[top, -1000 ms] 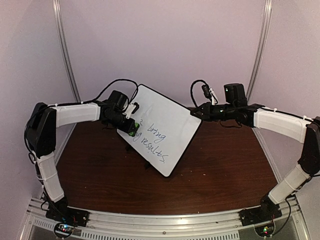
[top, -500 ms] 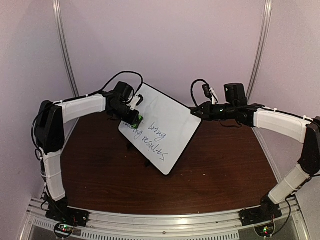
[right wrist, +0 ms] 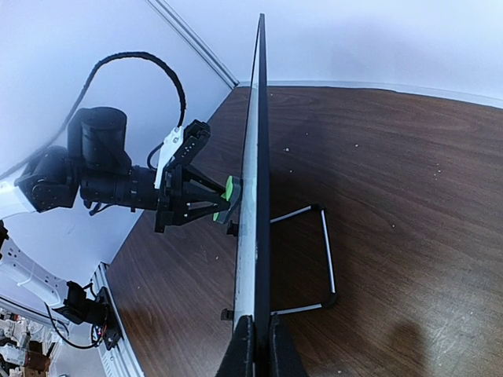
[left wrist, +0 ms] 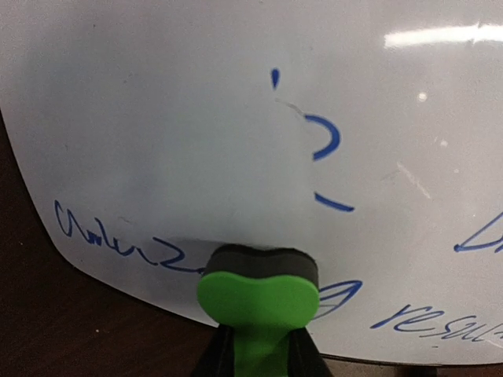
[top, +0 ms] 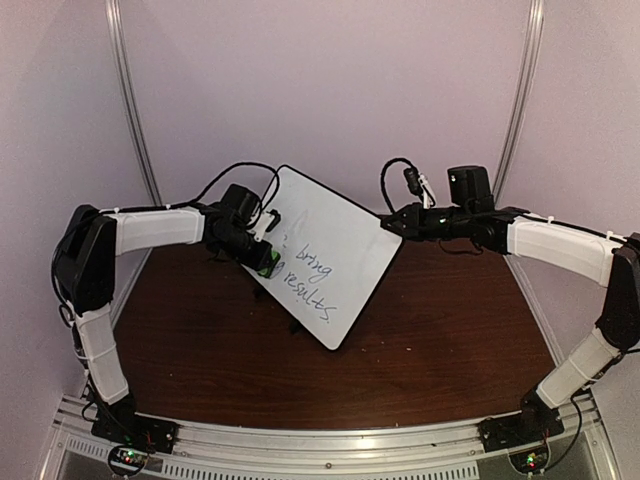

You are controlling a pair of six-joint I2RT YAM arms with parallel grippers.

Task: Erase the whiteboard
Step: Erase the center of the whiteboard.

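Observation:
The whiteboard (top: 335, 240) stands tilted on the brown table, with blue handwriting on its lower half. My left gripper (top: 262, 256) is shut on a green eraser (top: 272, 263), whose dark felt is pressed against the board's left part. In the left wrist view the eraser (left wrist: 258, 297) sits between my left gripper's (left wrist: 259, 357) dark fingers, over the writing near the whiteboard's (left wrist: 181, 102) lower edge. My right gripper (right wrist: 262, 345) is shut on the whiteboard's (right wrist: 256, 149) thin edge, seen edge-on. On the board's written side is the eraser (right wrist: 229, 191).
A wire stand (right wrist: 326, 251) props the board from behind, and small black feet stick out at its front. The dark wooden table (top: 440, 340) is closed in by pale walls. A metal rail (top: 330, 440) runs along the near edge.
My left arm swept the eraser up along the board's left side and back down to about where it was. The right gripper and the board have stayed put.

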